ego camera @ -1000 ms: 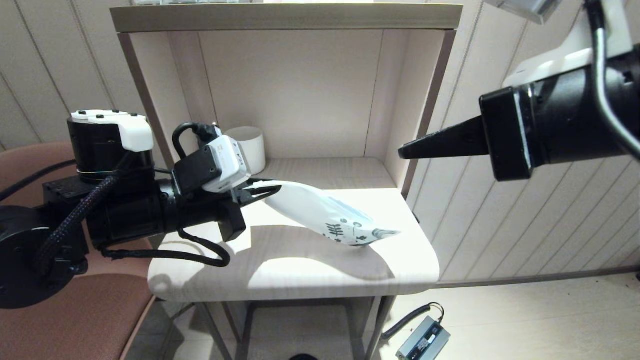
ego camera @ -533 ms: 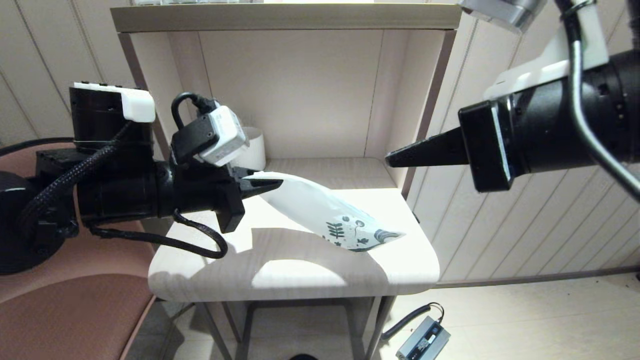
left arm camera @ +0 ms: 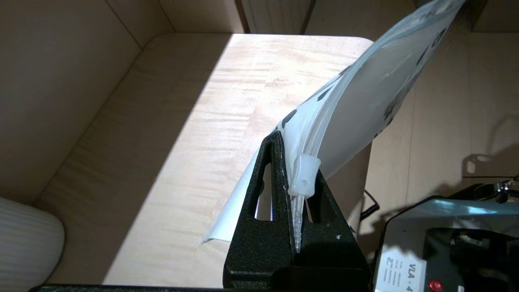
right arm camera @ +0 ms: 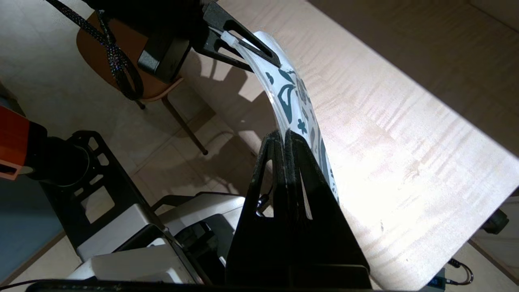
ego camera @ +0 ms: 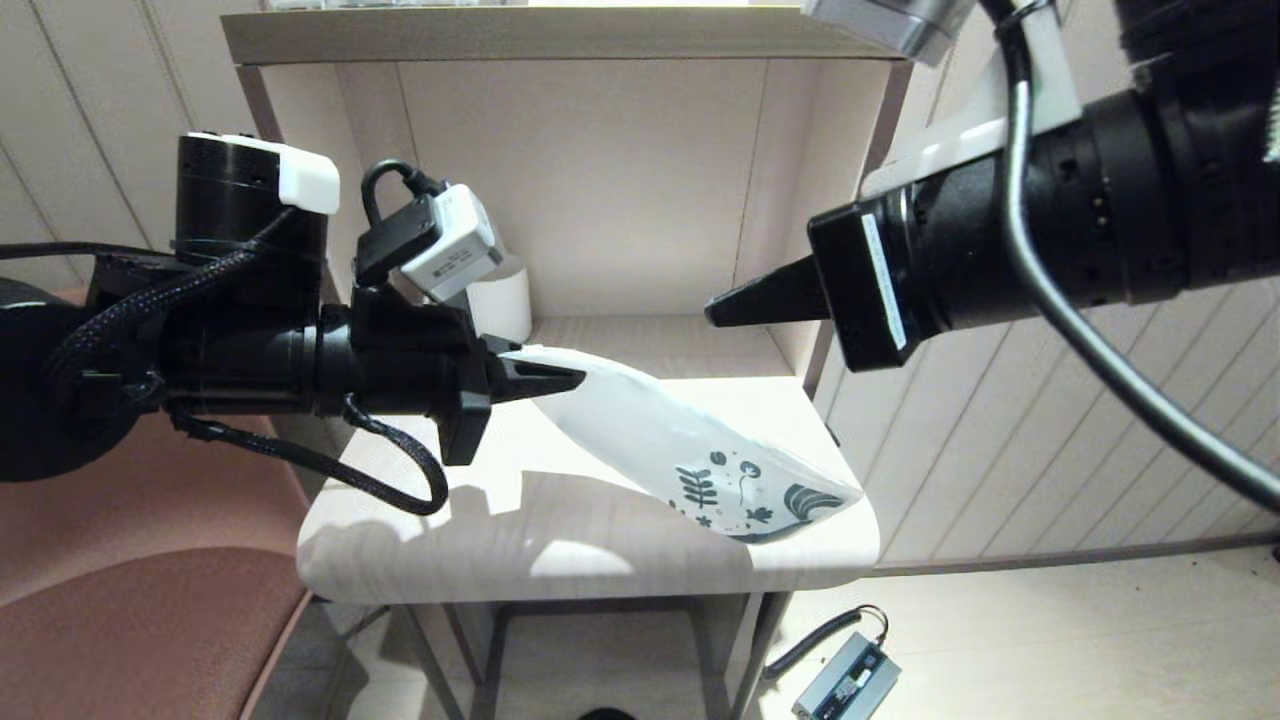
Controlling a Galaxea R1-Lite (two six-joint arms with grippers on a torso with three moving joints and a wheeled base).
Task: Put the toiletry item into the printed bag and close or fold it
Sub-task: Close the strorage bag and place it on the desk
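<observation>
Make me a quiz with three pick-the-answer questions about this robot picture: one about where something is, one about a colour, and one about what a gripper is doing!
1. Where is the mug? A on the floor; B at the back of the table, behind the left gripper; C in the bag.
2. What colour is the printed bag pattern? A red; B yellow; C dark blue.
3. What is the left gripper doing? A shut on the bag's zip end; B open, empty; C holding the mug.
Answers: B, it stands in the back corner; C, dark blue leaves at the low end; A, the slider sits in its grip. The right gripper hovers shut, empty.
</observation>
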